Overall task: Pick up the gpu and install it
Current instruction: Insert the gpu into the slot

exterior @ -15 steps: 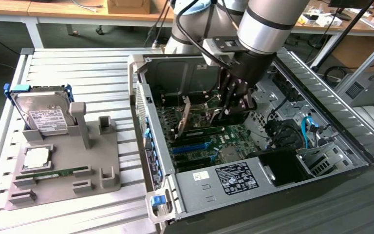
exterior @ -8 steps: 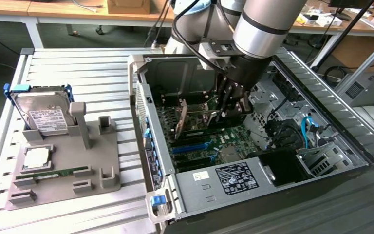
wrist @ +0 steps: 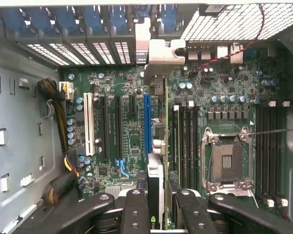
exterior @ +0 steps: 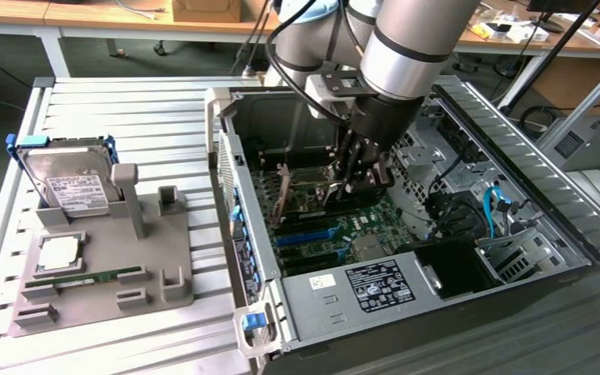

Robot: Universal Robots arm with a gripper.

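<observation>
The gpu stands on edge inside the open computer case, low over the green motherboard. My gripper reaches straight down into the case and is shut on the card's upper edge. In the wrist view the gpu runs edge-on away from my gripper, along the blue slot, and its silvery end bracket sits at the case's rear slot openings. One black finger presses each side of the card. Whether the card's edge is down in the slot I cannot tell.
A grey fixture on the slatted table at the exterior view's left holds a hard drive, a processor and a memory stick. Around the card are the processor socket, memory slots, cables and the power supply.
</observation>
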